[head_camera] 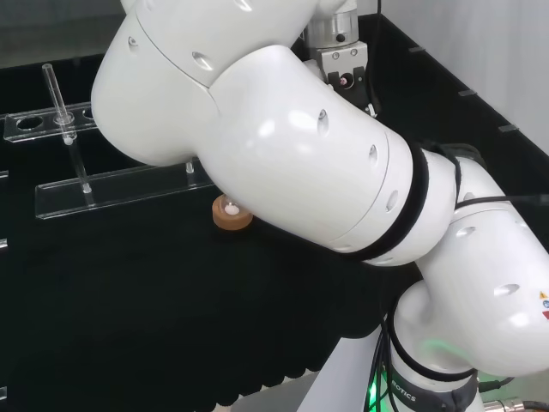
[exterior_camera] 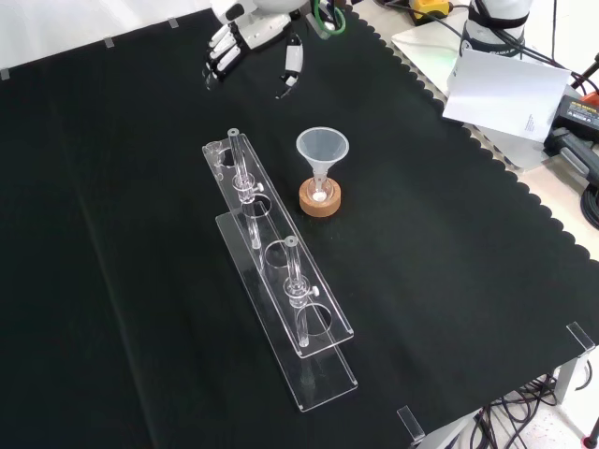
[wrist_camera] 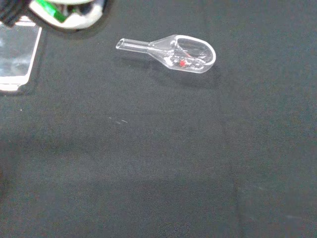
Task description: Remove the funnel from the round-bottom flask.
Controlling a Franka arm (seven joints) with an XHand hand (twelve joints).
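Note:
A clear funnel point(exterior_camera: 323, 149) stands upright with its stem in a small round-bottom flask point(exterior_camera: 320, 193), which rests on a cork ring point(exterior_camera: 320, 199). In the head view the cork ring point(head_camera: 232, 215) peeks out beside the arm's big white link, and the funnel is hidden there. The hand point(exterior_camera: 255, 36) hovers at the far edge of the cloth in the front view, beyond and to the left of the funnel and well apart from it. Its fingers hang relaxed and hold nothing.
A long clear rack point(exterior_camera: 281, 281) with upright glass tubes point(exterior_camera: 241, 161) stands just left of the flask in the front view; the same rack point(head_camera: 111, 190) shows in the head view. A clear glass scoop point(wrist_camera: 178, 52) lies on the cloth under the wrist camera.

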